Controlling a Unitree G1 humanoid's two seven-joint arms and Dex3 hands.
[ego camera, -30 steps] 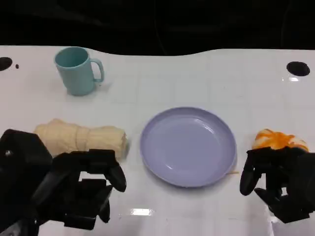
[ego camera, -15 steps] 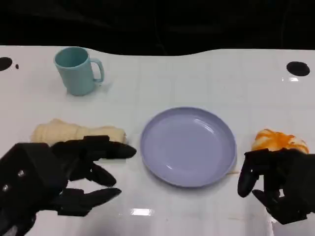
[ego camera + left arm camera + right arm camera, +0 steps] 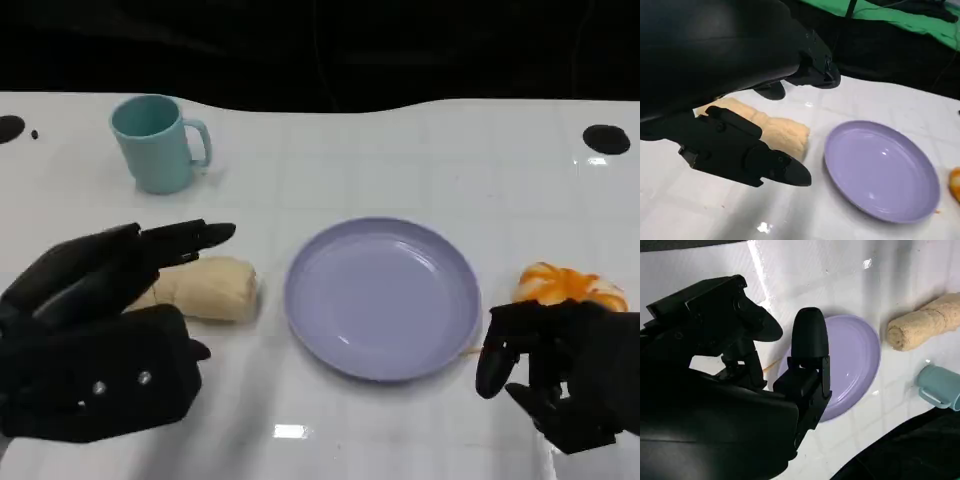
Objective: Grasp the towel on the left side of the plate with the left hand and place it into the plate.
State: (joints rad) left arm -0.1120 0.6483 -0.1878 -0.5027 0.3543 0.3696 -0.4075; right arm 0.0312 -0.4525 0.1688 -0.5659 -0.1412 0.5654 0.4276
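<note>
A rolled cream towel (image 3: 207, 287) lies on the white table just left of the lavender plate (image 3: 382, 296). My left hand (image 3: 100, 320) hovers over the towel's left part with fingers spread apart, holding nothing; its fingertips (image 3: 205, 235) reach past the roll's far side. In the left wrist view the towel (image 3: 775, 134) sits between the upper fingers and the thumb (image 3: 747, 150), next to the plate (image 3: 882, 170). My right hand (image 3: 555, 375) rests at the lower right with fingers curled in, holding nothing. The right wrist view shows the plate (image 3: 855, 357) and towel (image 3: 925, 322).
A teal mug (image 3: 157, 143) stands at the back left, behind the towel. An orange, peel-like object (image 3: 566, 286) lies right of the plate, just beyond my right hand. Dark round holes (image 3: 605, 139) mark the table's far corners.
My left hand has turned and moved forward over the towel, its fingers going from curled to spread. The right hand has barely moved.
</note>
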